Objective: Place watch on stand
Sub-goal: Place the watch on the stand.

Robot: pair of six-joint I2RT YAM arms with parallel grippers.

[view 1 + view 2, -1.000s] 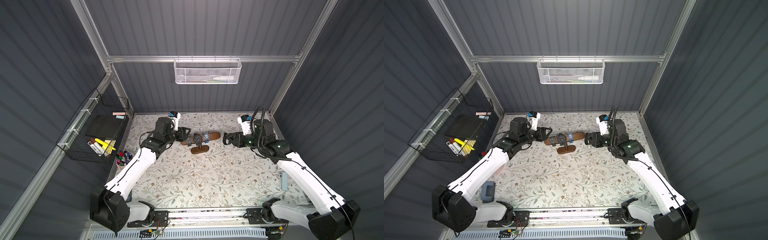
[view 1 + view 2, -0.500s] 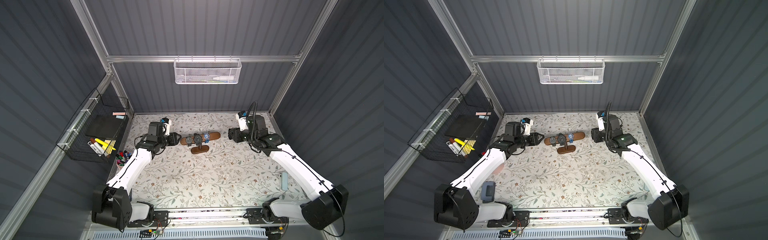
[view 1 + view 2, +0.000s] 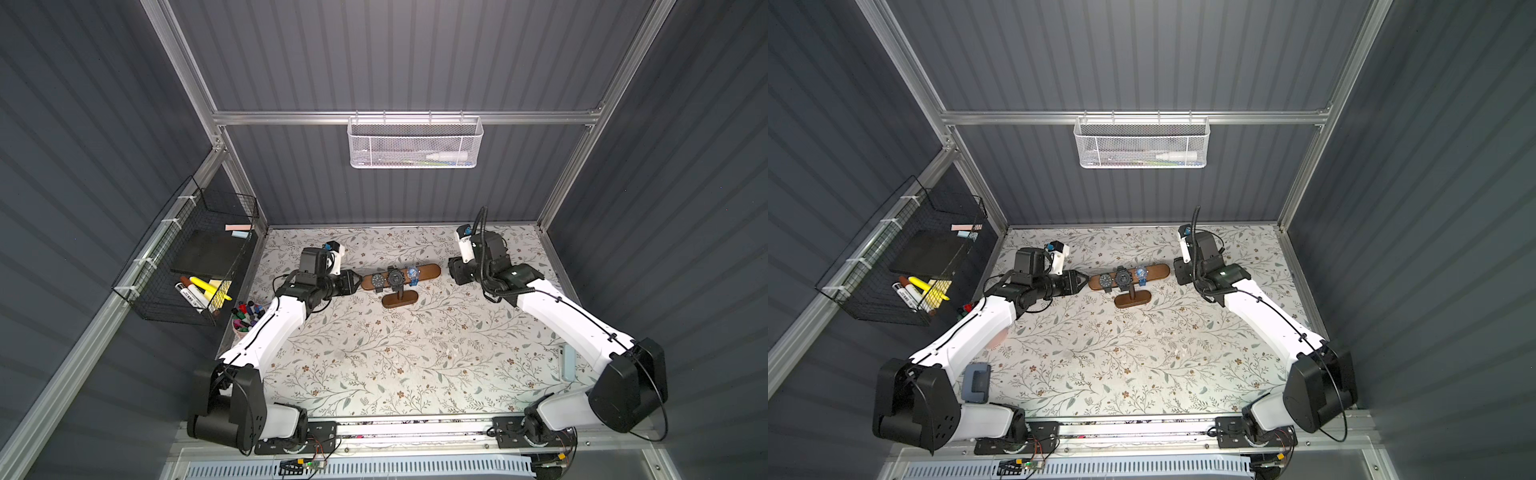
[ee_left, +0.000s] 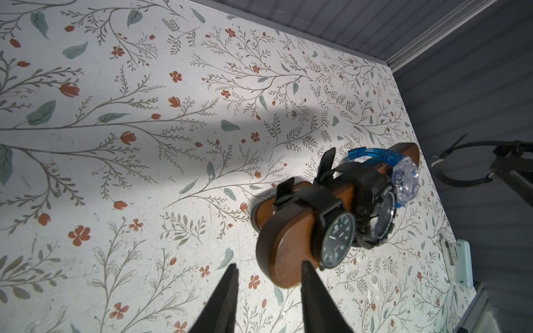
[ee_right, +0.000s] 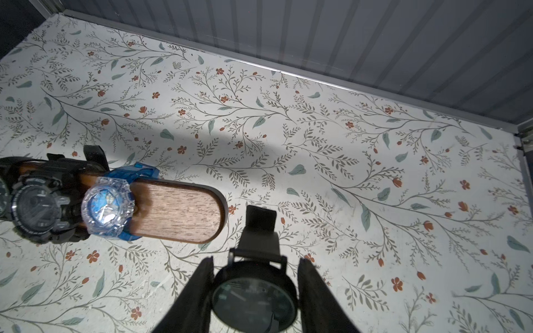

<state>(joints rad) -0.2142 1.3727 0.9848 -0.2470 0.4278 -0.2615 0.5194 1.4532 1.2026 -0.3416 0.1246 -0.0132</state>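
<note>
Clamping the watch (image 5: 253, 297) by the sides of its round case, the right gripper (image 5: 256, 261) hangs just off the bare right end of the stand (image 5: 178, 210), strap pointing ahead, no contact. Three others sit on the bar: a slim black watch (image 4: 337, 239) nearest the left end, a chunky black watch (image 4: 375, 201) in the middle, a blue watch (image 4: 406, 181) beside it. Over at the left end, the left gripper (image 4: 268, 263) has its fingers apart, nothing between them, close to the bar. The stand is upright on the flowered table (image 3: 395, 353).
</note>
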